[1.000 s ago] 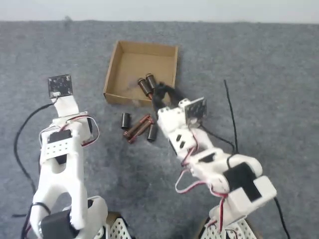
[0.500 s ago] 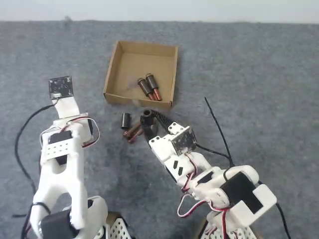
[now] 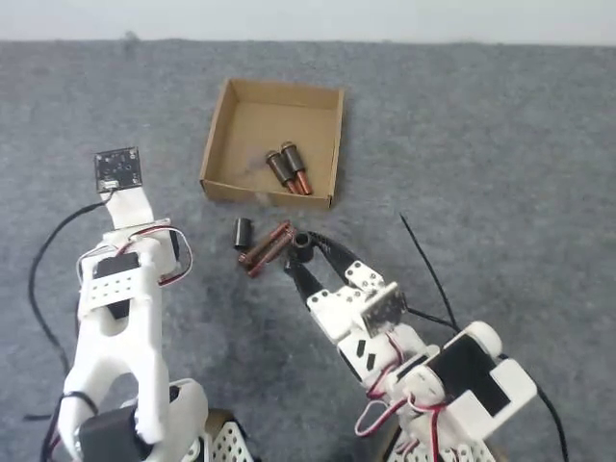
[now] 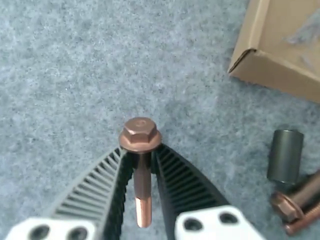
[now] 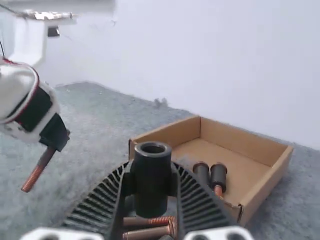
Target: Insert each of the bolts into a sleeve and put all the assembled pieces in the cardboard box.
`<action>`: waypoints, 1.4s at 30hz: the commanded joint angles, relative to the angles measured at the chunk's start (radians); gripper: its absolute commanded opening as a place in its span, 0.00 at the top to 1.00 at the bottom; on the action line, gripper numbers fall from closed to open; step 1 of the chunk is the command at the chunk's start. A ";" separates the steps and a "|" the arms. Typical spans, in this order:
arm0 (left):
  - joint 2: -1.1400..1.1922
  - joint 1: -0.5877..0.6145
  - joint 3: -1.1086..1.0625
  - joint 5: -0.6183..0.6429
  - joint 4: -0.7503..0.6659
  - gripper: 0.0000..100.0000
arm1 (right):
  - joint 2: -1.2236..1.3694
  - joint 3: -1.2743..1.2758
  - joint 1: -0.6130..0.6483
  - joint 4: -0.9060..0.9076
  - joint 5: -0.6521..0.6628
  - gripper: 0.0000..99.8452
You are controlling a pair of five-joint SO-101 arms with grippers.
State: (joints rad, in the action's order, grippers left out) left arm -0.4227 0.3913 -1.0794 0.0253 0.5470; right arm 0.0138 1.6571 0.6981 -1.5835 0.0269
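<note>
Two parts are held: left gripper [image 4: 141,152] clamps a bolt [image 4: 140,136] by its shank, right gripper [image 5: 151,171] clamps a sleeve [image 5: 151,156] upright, bore up; the bolt slants tip-down, well apart leftward

The cardboard box [image 3: 265,120] sits toward the far side of the desk [image 3: 500,144], two assembled pieces [image 3: 289,168] side by side in its near right corner. Just before its near wall lie a loose sleeve [image 3: 243,233] and, to its right, two bolts [image 3: 267,247] together. Right of those, my right fingers [image 5: 176,180] hold a second sleeve [image 3: 303,248] upright. My left fingers [image 4: 159,162], left of the box, pinch a third bolt [image 4: 141,165], head past the tips.
</note>
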 commanded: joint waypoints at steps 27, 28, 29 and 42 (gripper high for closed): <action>-0.057 -0.153 -0.217 0.167 -0.921 0.99 | -0.042 0.021 -0.048 -0.028 -0.081 0.99; -0.057 -0.180 -0.231 0.169 -0.954 0.99 | -0.042 0.021 -0.048 -0.018 -0.081 0.99; -0.057 -0.207 -0.234 0.169 -0.965 0.99 | -0.042 0.021 -0.048 -0.013 -0.080 0.99; -0.362 -0.486 -0.225 0.170 -0.859 0.99 | -0.042 0.021 -0.050 -0.008 -0.083 0.99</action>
State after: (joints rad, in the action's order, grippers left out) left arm -0.6345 -0.0399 -1.3234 0.1803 -0.3521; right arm 0.0107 1.6602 0.6644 -1.5957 -0.0437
